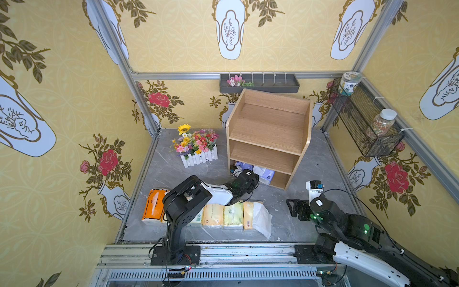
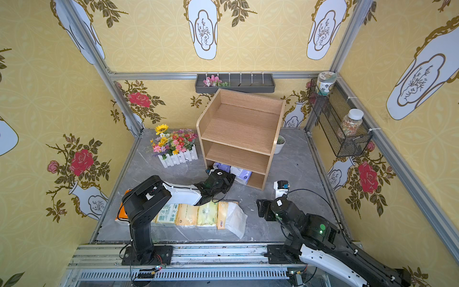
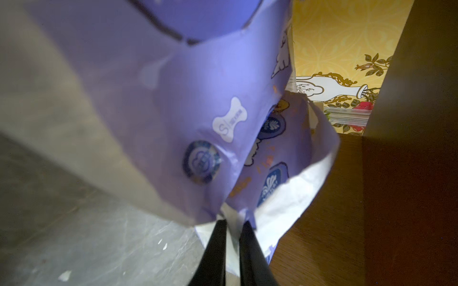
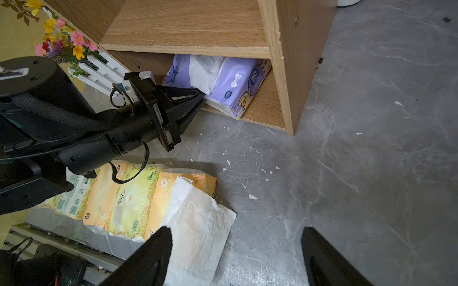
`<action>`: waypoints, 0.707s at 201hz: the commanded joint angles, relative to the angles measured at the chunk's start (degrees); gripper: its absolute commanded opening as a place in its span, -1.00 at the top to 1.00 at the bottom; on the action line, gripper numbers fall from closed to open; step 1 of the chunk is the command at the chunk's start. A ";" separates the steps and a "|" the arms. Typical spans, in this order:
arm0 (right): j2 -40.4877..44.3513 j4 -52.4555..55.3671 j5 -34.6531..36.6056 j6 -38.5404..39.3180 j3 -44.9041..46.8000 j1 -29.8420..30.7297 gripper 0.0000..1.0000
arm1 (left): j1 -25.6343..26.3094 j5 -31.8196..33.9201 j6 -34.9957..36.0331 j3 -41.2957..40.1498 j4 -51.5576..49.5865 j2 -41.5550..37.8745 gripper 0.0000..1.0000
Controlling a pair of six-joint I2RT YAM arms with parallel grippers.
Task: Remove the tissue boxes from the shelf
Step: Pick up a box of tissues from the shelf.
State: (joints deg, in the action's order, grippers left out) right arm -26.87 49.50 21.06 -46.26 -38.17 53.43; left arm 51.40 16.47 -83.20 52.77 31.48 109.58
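Note:
The light-wood shelf [image 1: 270, 129] [image 2: 238, 129] [image 4: 285, 62] stands at the back; its upper tiers are bare. Two lavender tissue boxes [image 1: 265, 175] [image 2: 242, 175] [image 4: 238, 81] [image 3: 173, 99] lie in its bottom tier. My left gripper [image 1: 257, 179] [image 2: 232, 177] [image 3: 233, 222] [image 4: 202, 96] reaches into that tier, shut on white tissue sticking out of a lavender box. An orange box [image 1: 154, 206] and several cream boxes [image 1: 213, 215] [image 4: 133, 198] lie in a row on the floor. My right gripper [image 1: 295, 206] [image 2: 263, 208] [image 4: 238, 232] hangs open over the floor, holding nothing.
A loose white tissue sheet [image 1: 262, 221] [image 4: 198, 222] lies at the row's right end. A flower box [image 1: 197, 146] stands left of the shelf, a small potted plant [image 2: 280, 144] by the shelf's right side. A dark wall tray [image 1: 259, 83] and a wire basket [image 1: 365, 119] hang on the walls.

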 commanded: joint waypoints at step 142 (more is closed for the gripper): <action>-19.21 -25.50 -9.06 -6.44 1.32 -1.76 -0.88 | 1.25 -1.95 -4.85 -15.41 8.67 -13.55 1.00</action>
State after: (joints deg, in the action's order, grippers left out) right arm -43.62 34.06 16.95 -49.67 -37.58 52.99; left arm 52.29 16.23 -87.11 39.31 35.64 96.82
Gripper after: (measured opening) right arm 0.910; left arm 0.064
